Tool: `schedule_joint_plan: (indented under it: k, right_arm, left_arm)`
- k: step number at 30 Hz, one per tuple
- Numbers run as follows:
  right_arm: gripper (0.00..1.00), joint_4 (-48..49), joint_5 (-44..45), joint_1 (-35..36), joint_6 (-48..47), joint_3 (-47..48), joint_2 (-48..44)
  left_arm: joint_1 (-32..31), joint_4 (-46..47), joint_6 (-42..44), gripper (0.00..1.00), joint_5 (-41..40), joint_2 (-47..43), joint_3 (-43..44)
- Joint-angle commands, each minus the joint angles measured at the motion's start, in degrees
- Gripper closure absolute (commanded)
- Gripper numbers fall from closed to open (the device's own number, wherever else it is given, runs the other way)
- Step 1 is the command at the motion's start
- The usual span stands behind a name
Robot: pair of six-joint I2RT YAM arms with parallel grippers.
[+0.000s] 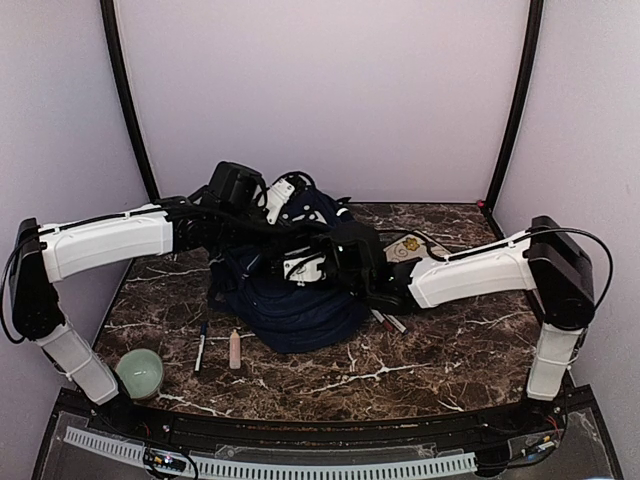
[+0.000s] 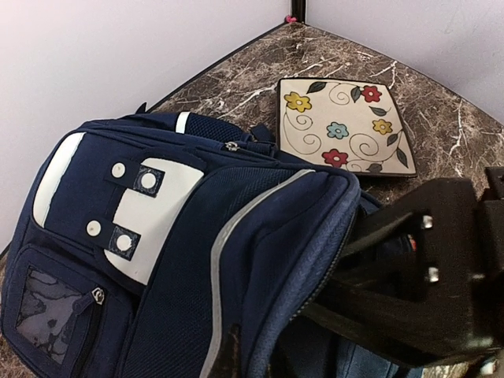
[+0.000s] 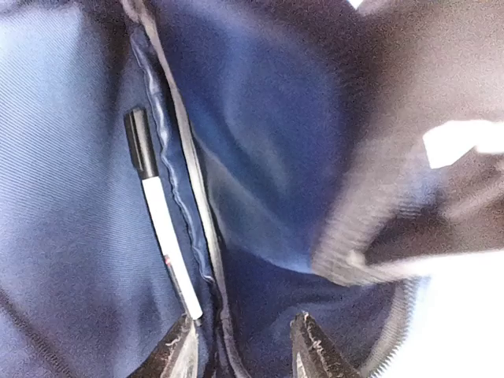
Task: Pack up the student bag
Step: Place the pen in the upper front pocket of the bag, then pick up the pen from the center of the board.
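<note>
Navy student bag (image 2: 181, 260) with white patches (grey stripe too); cream plate (image 2: 346, 126), red, yellow, blue flowers; brown white-veined table (image 1: 450, 350).

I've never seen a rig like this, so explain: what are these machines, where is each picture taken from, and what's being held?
Two robot arms are bolted to a marble-look table. One picture looks down from above; the other two come from cameras on each wrist. A navy student bag lies in the middle, a flowered plate to its right, markers and a green round object nearby. The right gripper is open inside the bag beside a marker; the left gripper is shut at the bag's rim.
</note>
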Motion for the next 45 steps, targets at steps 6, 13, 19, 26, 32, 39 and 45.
schedule_joint_plan:
  k: [6,13,19,26,32,39,45]
  right_arm:
    - [0.59,-26.23,-8.22,1.32,18.66,-3.18,-10.32]
    - [0.6,-43.44,-16.67,0.89,29.83,-8.29,-19.42]
    - [0.61,-50.28,-24.92,-3.51,38.35,-14.14,-26.34]
    - [0.64,-54.31,-32.33,-18.35,46.68,-13.77,-23.41]
    - [0.66,-57.5,-39.74,-25.67,49.81,-9.68,-16.77]
    - [0.67,-58.3,-41.61,-26.99,52.33,-5.29,-9.41]
    - [0.67,-58.51,-41.56,-26.97,53.76,-2.56,-5.19]
  left_arm:
    - [0.36,7.09,-1.61,1.0,-0.56,-0.83,-0.96]
    - [0.7,8.17,-1.79,1.0,-0.12,-0.77,-2.72]
    - [0.9,8.02,-1.55,1.0,0.64,-0.49,-3.48]
    - [0.9,8.15,-1.67,1.0,1.66,-0.82,-4.48]
    - [0.89,8.1,-2.21,1.0,2.18,-1.59,-5.11]
    - [0.89,8.04,-2.64,1.0,2.05,-2.74,-6.17]
    - [0.89,8.32,-3.31,1.0,2.01,-3.49,-7.3]
